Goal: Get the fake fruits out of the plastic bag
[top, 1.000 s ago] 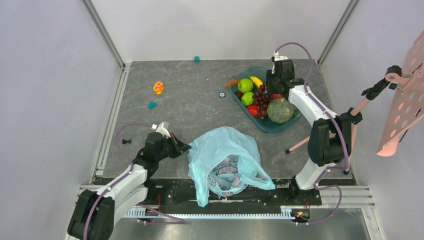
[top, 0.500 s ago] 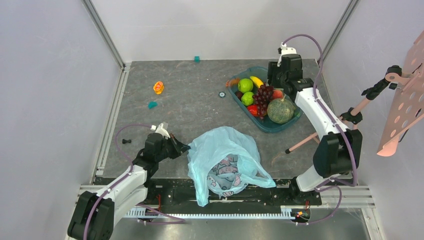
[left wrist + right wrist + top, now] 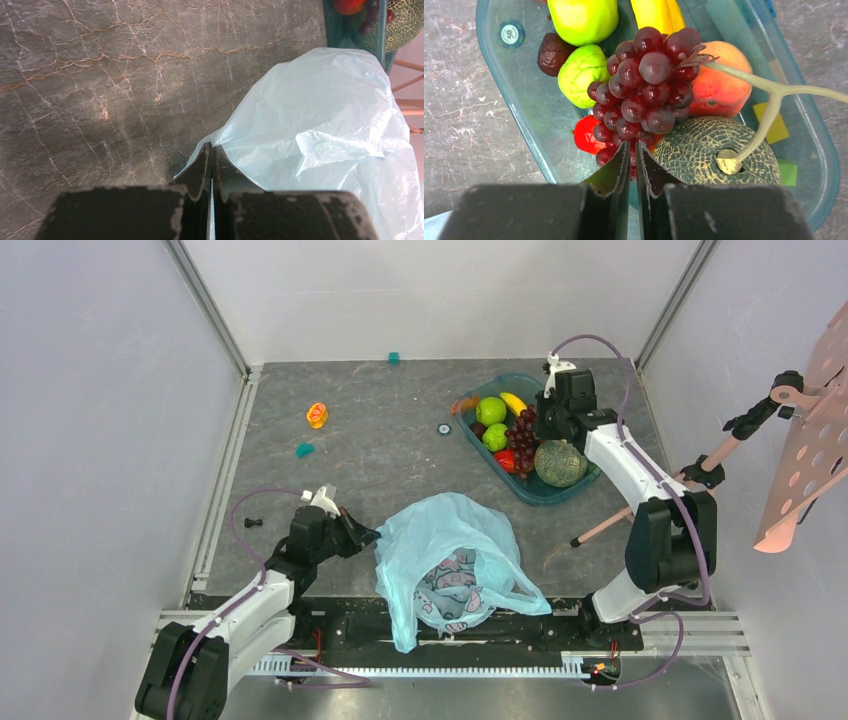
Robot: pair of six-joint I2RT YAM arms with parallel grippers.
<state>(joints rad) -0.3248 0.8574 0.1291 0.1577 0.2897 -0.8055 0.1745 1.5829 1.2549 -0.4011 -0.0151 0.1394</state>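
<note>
The light-blue plastic bag (image 3: pixel 450 550) lies crumpled at the table's near edge, and a grey cloth with pink print shows in its opening. What else it holds is hidden. My left gripper (image 3: pixel 362 535) is shut on the bag's left edge (image 3: pixel 280 130). The teal tray (image 3: pixel 541 496) holds the netted melon (image 3: pixel 719 147), the purple grape bunch (image 3: pixel 644 85), the peach (image 3: pixel 721 80) and a green apple (image 3: pixel 583 17). My right gripper (image 3: pixel 632 146) hovers just above the grapes and melon, its jaws nearly together and empty. In the top view it (image 3: pixel 547 427) is over the tray.
The tray also holds a yellow banana (image 3: pixel 659 12), a second green fruit (image 3: pixel 579 75) and a red fruit (image 3: pixel 588 135). An orange toy (image 3: pixel 317 415), teal blocks (image 3: pixel 304 449) and a small disc (image 3: pixel 443 428) lie on the table. A pink stand (image 3: pixel 640 508) rises on the right.
The right arm shifted a little forward from the back of the tray, over the grapes and melon. The left gripper and the bag have stayed put.
</note>
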